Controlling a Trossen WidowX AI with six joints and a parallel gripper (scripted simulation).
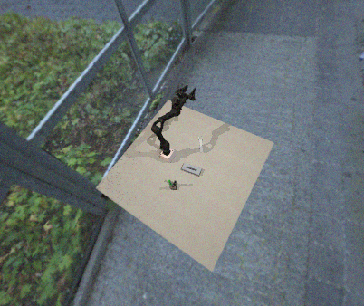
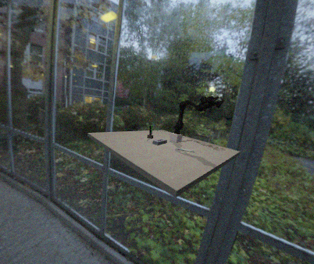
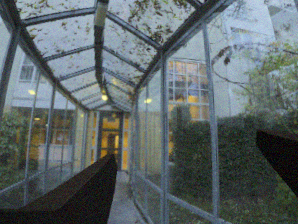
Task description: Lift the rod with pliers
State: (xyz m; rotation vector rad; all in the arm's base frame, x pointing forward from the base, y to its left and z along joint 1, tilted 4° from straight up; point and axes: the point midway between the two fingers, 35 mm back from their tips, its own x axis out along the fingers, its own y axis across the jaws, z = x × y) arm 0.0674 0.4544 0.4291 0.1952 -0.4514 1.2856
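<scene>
Channel block [image 1: 184,167] [image 2: 159,143]: flat on the tabletop [image 1: 214,226] [image 2: 149,160], with dark openings along the upper face; landmark for every place below.
Rod: by the task, down in the channel block; too small to make out there, so exact seat and tilt impossible to tell. No sign of any rod raised above the block.
Locking pliers [image 1: 170,182] [image 2: 151,128]: green-handled, to judge by colour; upright, near the channel block, on the side away from the pale thin piece [image 1: 200,145] [image 2: 186,150].
Holster [image 1: 174,187] [image 2: 150,137]: small and dark, beside the channel block, apparently with the pliers in place.
Gripper [image 1: 190,89] [image 2: 220,102] [image 3: 186,149]: spread wide, released, grasping nothing; high and well apart from the channel block, turned away from both block and holster.
Pliers' jaws: too small to read; cannot tell whether open or locked.
Done: nothing visible of the task proper; at most, fingers ready for a grasp.
Left: practically everything. Swing back over the tabletop, take the pliers, lower the jaws into the channel block around the rod, squeeze to the click, lift, hold.
Stage: very start, by judgement.
</scene>
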